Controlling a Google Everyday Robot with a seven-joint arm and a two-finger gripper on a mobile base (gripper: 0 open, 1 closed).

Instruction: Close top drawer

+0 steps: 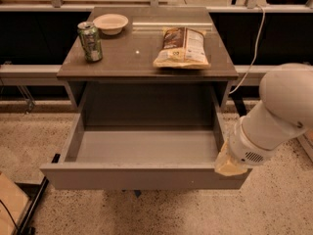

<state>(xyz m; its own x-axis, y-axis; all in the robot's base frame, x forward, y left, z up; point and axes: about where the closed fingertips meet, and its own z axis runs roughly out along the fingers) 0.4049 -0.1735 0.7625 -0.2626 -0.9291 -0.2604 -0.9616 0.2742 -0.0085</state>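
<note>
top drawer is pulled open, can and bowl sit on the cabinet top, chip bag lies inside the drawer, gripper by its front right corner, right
No: the camera view shows the chip bag on the cabinet top, not inside the top drawer. The rest holds: drawer open, can and bowl on top, gripper by its front right corner.

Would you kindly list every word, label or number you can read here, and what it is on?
Green can: print too blurred to read.
Snack bag: print too blurred to read.
Top drawer, and the tool at its front right corner: no text visible.
</note>
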